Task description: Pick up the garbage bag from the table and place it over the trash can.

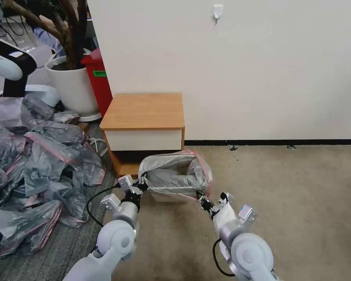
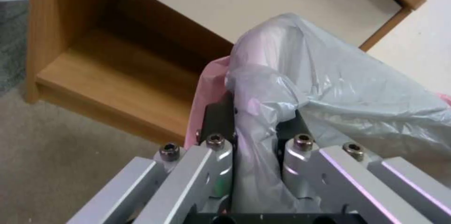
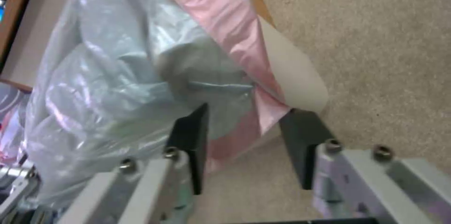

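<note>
No readable text, numbers or brand marks anywhere. Only candidate: a green label [image 1: 99, 73] on the red bin [image 1: 99, 84] beside the plant pot, too small to make out any lettering. Garbage bag [image 1: 175, 175], table [image 1: 144, 111] top and drawer front, and wall carry no print, from the head or either wrist.

One garbage bag [image 1: 175, 171], one trash can [image 3: 294, 72], one table [image 1: 144, 111], two grippers, one heap of bags [image 1: 31, 164].

Carpeted room: nightstand [image 1: 144, 113], potted tree [image 1: 72, 84].
</note>
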Tool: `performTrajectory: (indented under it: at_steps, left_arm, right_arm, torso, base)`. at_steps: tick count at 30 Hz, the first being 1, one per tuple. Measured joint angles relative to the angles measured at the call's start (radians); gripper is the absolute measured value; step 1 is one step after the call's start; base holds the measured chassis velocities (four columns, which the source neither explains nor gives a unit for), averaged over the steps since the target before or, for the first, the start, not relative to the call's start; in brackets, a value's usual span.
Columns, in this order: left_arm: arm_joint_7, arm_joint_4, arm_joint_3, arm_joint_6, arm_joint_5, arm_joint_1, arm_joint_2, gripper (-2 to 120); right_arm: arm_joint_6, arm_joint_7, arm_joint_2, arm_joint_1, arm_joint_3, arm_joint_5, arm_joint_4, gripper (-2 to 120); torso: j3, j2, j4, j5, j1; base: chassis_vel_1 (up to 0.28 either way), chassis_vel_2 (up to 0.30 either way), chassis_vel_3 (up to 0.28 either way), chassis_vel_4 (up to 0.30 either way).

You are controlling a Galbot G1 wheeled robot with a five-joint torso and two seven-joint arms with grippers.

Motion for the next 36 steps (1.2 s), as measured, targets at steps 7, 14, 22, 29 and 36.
performTrajectory:
  at_steps: [7, 14, 22, 29, 36]
  left_arm:
    - [0.0, 0.017, -0.003, -0.001, 0.001, -0.015, 0.012, 9]
    - [0.011, 0.019, -0.011, -0.001, 0.003, -0.016, 0.042, 9]
    - [0.032, 0.008, -0.022, -0.001, 0.005, -0.003, 0.06, 9]
    - [0.033, -0.008, -0.024, -0.001, 0.006, 0.003, 0.062, 9]
    - [0.033, -0.02, -0.02, -0.001, 0.007, 0.008, 0.062, 9]
  right_arm:
    - [0.003, -0.022, -0.029, -0.043, -0.002, -0.091, 0.026, 67]
    - [0.095, -0.125, -0.086, -0.076, 0.016, -0.284, 0.029, 96]
    - [0.144, -0.238, -0.182, -0.014, 0.025, -0.371, 0.023, 111]
    - [0.148, -0.302, -0.286, 0.045, -0.004, -0.415, -0.017, 114]
    - [0.122, -0.295, -0.322, 0.098, -0.023, -0.41, -0.06, 110]
  torso:
    - [0.0, 0.0, 0.0, 0.0001, 0.0]
    - [0.0, 0.0, -0.0001, 0.0001, 0.0]
    - [0.0, 0.0, 0.0, 0.0001, 0.0]
    - [0.0, 0.0, 0.0, 0.0002, 0.0]
    - [0.0, 0.0, 0.0, 0.0002, 0.0]
  base:
    - [0.0, 0.0, 0.0, 0.0]
    - [0.0, 0.0, 0.0, 0.0]
    - [0.0, 0.0, 0.0, 0.0]
    - [0.0, 0.0, 0.0, 0.0]
    - [0.0, 0.0, 0.0, 0.0]
